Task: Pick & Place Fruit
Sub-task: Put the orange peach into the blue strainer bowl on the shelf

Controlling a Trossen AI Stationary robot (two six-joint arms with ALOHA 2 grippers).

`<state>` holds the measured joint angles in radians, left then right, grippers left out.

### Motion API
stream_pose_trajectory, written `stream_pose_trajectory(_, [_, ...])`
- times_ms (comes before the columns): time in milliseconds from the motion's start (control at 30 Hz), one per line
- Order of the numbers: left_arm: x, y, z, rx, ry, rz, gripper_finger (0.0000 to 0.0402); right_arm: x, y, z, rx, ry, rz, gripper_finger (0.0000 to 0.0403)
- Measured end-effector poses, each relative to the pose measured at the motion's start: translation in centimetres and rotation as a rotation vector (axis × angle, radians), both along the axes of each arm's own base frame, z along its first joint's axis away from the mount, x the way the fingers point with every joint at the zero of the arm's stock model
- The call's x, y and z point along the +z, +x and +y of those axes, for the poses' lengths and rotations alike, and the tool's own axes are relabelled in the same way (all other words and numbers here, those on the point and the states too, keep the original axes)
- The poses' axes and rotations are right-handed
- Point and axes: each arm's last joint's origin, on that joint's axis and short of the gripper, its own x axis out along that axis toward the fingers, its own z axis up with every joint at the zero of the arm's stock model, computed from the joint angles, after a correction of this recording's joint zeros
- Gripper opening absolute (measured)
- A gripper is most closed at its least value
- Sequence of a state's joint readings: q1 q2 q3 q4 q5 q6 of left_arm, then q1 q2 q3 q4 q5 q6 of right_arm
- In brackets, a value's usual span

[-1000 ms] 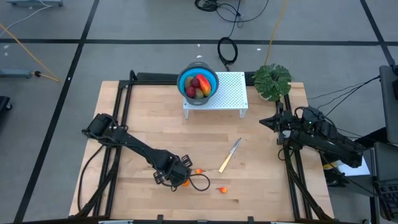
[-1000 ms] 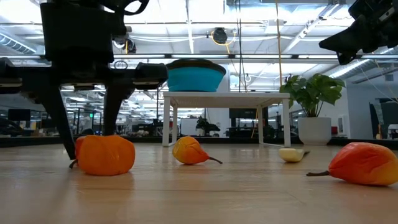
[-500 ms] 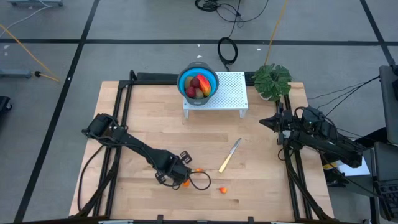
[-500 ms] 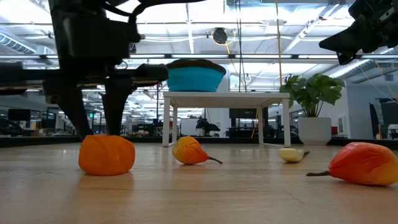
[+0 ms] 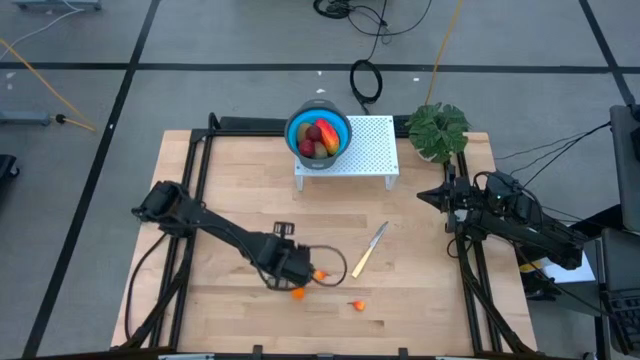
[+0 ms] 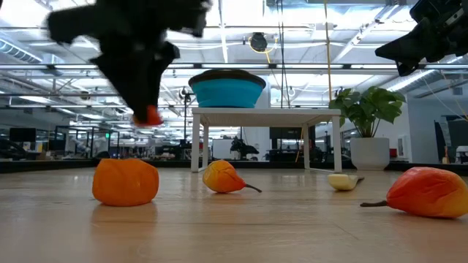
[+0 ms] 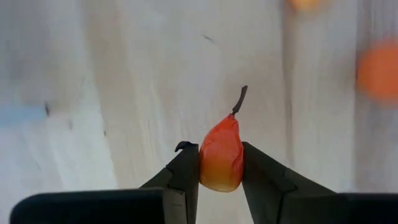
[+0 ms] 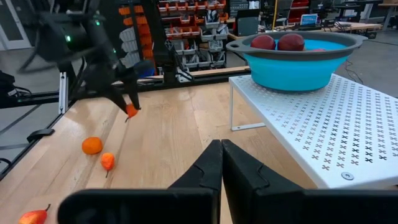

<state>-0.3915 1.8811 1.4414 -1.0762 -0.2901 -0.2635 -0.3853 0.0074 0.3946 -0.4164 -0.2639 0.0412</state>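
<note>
While the left gripper [image 7: 221,169] hangs above the wooden table [image 5: 240,190], its two fingers pinch a small orange-red fruit [image 7: 221,155] across its widest part, the thin dark stem pointing away from the fingers. The piece looks light, smooth and a little waxy, so a squeeze at the wide middle seems the safest hold; nearer the tapered tip it could slip out.

Seen from above, the left arm reaches from the table's nine o'clock edge toward the middle, its wrist still moving just at nine o'clock of the table's centre. Three more orange fruits lie on the table: one [image 5: 298,293] directly below the gripper, a second [image 5: 319,275] just beside it at three o'clock, a third [image 5: 358,305] further toward five o'clock. A blue bowl [image 5: 294,131] already holding fruit sits on a white stand [image 5: 375,145] at twelve o'clock, so a lift over the rim is likely next.

The right gripper [image 8: 221,163] waits with fingers pressed together at the table's three o'clock edge.
</note>
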Motion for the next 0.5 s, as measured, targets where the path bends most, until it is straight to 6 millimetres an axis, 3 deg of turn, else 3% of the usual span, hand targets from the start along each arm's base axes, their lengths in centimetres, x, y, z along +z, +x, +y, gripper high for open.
stream_pose_trajectory(300, [2.9, 2.4, 2.0, 0.722, -0.194, -0.273, 0.0098, 0.0, 0.0, 0.0, 0.000, 0.000, 0.000, 0.0004])
stream_pose_trajectory(500, [3.8, 4.0, 3.1, 1.120, -0.464, -0.331, 0.0098, 0.0, 0.0, 0.0, 0.000, 0.000, 0.000, 0.0004])
